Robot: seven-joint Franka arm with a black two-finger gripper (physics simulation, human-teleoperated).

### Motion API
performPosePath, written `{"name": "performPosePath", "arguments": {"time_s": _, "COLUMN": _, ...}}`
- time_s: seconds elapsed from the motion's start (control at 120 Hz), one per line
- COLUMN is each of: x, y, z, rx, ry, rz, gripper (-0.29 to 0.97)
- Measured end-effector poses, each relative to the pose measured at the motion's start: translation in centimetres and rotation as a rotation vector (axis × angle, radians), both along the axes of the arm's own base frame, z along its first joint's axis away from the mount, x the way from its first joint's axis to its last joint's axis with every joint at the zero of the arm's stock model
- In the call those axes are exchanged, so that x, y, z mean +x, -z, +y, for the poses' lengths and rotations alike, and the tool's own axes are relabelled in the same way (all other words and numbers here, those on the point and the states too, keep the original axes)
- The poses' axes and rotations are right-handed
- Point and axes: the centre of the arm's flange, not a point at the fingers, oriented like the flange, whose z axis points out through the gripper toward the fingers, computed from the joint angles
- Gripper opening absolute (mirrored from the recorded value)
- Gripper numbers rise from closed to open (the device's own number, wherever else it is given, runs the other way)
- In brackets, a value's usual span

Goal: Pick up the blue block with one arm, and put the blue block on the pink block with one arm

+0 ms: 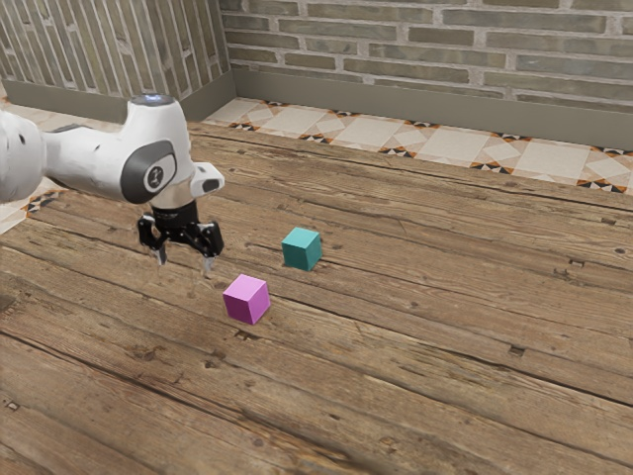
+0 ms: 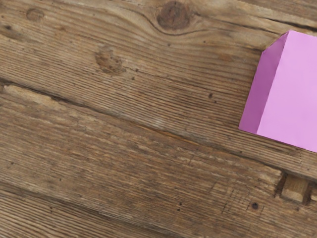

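Note:
A teal-blue block [image 1: 302, 248] rests on the wooden table near the middle of the exterior view. A pink block [image 1: 246, 299] lies a little nearer the front and to the exterior view's left of it, apart from it. My gripper [image 1: 183, 260] hangs just above the table to the exterior view's left of the pink block, open, with nothing between its fingers. In the wrist view the pink block [image 2: 287, 94] sits off to one side of my hand, over bare planks.
The wooden table [image 1: 415, 356] stretches wide to the exterior view's right and front. Beyond its far edge lie a tiled floor [image 1: 445, 139] and a brick wall [image 1: 425, 49].

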Motion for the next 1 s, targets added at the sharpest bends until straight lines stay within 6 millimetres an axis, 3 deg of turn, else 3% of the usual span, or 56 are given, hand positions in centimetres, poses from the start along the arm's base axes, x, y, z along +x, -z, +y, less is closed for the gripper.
{"name": "performPosePath", "arguments": {"time_s": 0.125, "x": 10.6, "y": -0.4, "z": -1.6, "rx": 0.002, "ry": 0.068, "rz": -0.098, "gripper": 0.68}}
{"name": "performPosePath", "arguments": {"time_s": 0.192, "x": 13.2, "y": -0.1, "z": -2.7, "rx": -0.015, "ry": 0.107, "rz": -0.105, "gripper": 0.68}}
{"name": "performPosePath", "arguments": {"time_s": 0.475, "x": 18.3, "y": 2.6, "z": -4.5, "rx": -0.086, "ry": 0.276, "rz": -0.056, "gripper": 0.68}}
{"name": "performPosePath", "arguments": {"time_s": 0.658, "x": 20.5, "y": 4.1, "z": -5.5, "rx": -0.115, "ry": 0.382, "rz": -0.053, "gripper": 0.68}}
{"name": "performPosePath", "arguments": {"time_s": 0.767, "x": 21.0, "y": 5.1, "z": -5.1, "rx": -0.119, "ry": 0.422, "rz": -0.05, "gripper": 0.68}}
{"name": "performPosePath", "arguments": {"time_s": 1.0, "x": 21.4, "y": 5.3, "z": -5.5, "rx": -0.139, "ry": 0.469, "rz": -0.061, "gripper": 0.68}}
